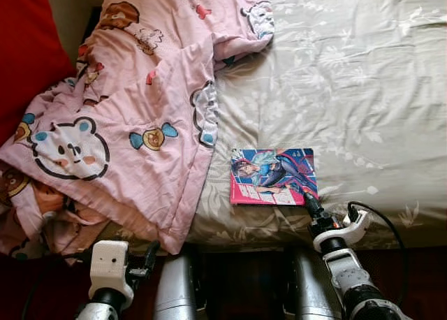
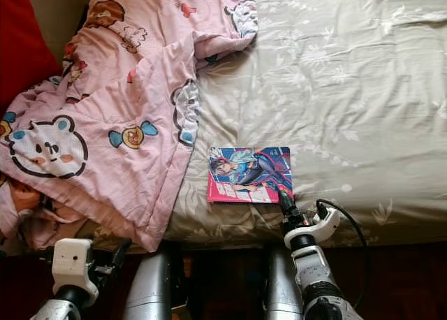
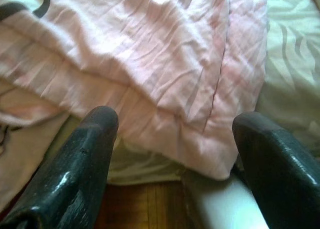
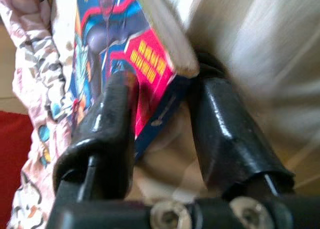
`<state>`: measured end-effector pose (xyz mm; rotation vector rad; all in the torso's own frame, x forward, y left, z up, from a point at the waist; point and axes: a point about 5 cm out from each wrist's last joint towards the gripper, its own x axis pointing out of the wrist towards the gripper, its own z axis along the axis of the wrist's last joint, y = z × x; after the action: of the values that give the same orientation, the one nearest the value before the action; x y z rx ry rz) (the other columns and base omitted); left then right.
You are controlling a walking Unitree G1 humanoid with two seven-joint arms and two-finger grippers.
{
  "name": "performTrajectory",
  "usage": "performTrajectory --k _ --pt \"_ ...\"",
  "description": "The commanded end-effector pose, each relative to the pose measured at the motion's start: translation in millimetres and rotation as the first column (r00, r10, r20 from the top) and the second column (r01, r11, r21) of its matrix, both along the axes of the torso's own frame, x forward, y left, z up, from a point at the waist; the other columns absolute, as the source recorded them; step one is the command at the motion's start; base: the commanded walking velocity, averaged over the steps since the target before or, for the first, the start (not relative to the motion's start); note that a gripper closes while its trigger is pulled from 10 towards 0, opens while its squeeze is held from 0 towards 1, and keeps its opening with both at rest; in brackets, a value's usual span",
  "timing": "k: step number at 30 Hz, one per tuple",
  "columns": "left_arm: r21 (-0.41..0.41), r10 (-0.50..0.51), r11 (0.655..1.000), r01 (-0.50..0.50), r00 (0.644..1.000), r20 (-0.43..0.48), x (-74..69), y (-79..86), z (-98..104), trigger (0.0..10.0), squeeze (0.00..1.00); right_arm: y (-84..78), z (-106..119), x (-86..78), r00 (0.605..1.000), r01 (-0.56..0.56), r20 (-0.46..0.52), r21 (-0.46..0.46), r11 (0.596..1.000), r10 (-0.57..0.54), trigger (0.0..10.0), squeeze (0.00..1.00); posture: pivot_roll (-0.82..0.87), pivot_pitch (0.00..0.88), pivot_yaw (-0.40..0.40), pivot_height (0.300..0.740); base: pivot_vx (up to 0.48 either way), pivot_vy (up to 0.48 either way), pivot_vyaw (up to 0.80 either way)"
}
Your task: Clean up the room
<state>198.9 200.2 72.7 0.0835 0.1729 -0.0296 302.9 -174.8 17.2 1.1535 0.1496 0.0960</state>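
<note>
— Status on the tidy-up?

— I'm picking up the glossy comic book with the blue-and-pink cover (image 1: 273,176), flat on the floral grey bedsheet (image 1: 349,89) beside the pink cartoon-bear quilt (image 1: 133,103). The right gripper (image 1: 308,200) straddles its near corner, fingers partly apart, one above, one below. Next I'd squeeze, then lift.

— Left?

— The left gripper (image 3: 175,154) is spread wide, holding nothing.
</note>
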Motion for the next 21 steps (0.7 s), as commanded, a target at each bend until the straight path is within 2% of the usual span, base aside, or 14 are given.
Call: performTrajectory --k 1,7,9,11,14,19,21 --pt "0.015 0.02 1.0 -0.02 0.999 -0.042 -2.8 5.7 -10 10.0 0.0 19.4 -7 -4.9 0.997 -0.068 -0.022 0.028 0.997 0.069 0.0 0.0 0.14 0.284 0.116 0.595 0.0 0.0 0.0" --pt "0.012 0.026 1.0 -0.025 0.999 -0.025 8.2 5.1 -12 10.0 0.0 19.0 -9 -8.1 0.999 -0.035 -0.017 0.004 0.999 0.035 0.0 0.0 0.12 0.255 0.106 0.595 0.0 0.0 0.0" --pt "0.012 0.03 0.999 -0.03 0.999 -0.027 13.9 5.1 -17 10.0 0.0 19.6 -15 -14.5 0.999 -0.028 -0.026 -0.038 0.999 0.027 0.0 0.0 0.1 0.224 0.096 0.595 0.0 0.0 0.0" --pt "0.012 0.034 0.999 -0.034 0.999 -0.023 15.4 5.6 -17 10.0 0.0 18.8 -16 -17.5 1.0 -0.02 -0.014 -0.03 0.999 0.019 0.0 0.0 0.1 0.217 0.095 0.595 0.0 0.0 0.0" --pt "0.009 0.048 0.999 -0.048 0.999 -0.016 26.4 6.9 -21 10.0 0.0 7.7 -18 -22.3 0.998 0.064 -0.006 -0.045 0.997 -0.064 0.0 0.0 0.07 0.166 0.081 0.595 0.0 0.0 0.0" --pt "0.005 0.049 0.999 -0.049 0.999 -0.006 38.1 5.1 -24 10.0 0.0 -2.8 -8 -18.8 0.991 0.129 0.053 -0.069 0.989 -0.126 0.0 0.0 0.03 0.12 0.072 0.595 0.0 0.0 0.0" --pt "-0.003 0.047 0.999 -0.047 0.999 0.005 46.2 1.2 -25 10.0 0.0 -14.3 4 -13.2 0.977 0.205 0.09 -0.137 0.969 -0.194 0.0 0.0 0.01 0.093 0.066 0.595 0.0 0.0 0.0"
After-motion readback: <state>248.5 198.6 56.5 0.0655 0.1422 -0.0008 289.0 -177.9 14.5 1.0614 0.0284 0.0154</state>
